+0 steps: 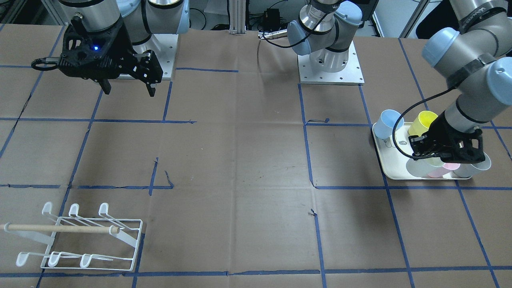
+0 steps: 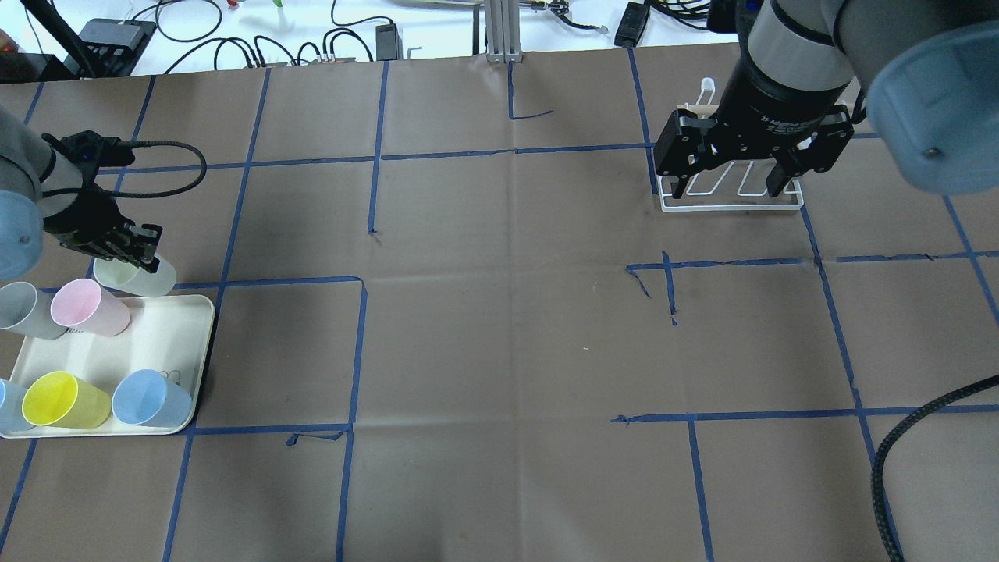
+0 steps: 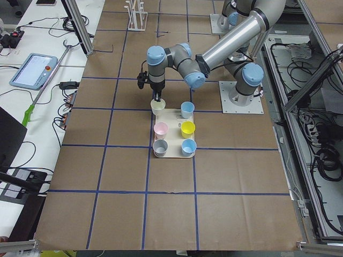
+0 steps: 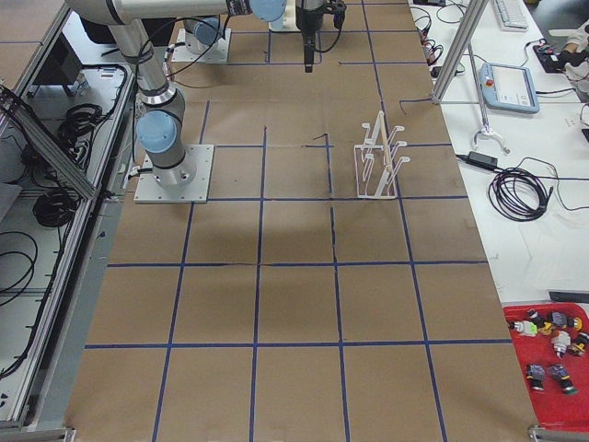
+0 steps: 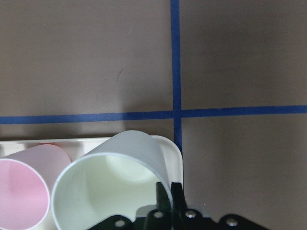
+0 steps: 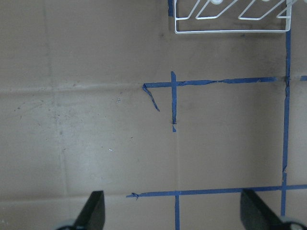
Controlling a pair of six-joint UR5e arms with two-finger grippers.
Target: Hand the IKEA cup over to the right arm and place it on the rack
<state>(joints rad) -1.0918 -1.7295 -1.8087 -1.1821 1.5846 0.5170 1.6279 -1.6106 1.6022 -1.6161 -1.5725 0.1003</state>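
Note:
My left gripper is shut on the rim of a pale cream cup at the far corner of the cream tray. In the left wrist view, the fingers pinch the wall of the cream cup, one inside and one outside. The cup is lifted. My right gripper is open and empty, held high above the table in front of the white wire rack. The rack has a wooden rod across it and holds no cups.
On the tray stand a pink cup, a grey cup, a yellow cup and a blue cup. Another blue cup shows at the left edge. Brown paper with blue tape lines covers the table.

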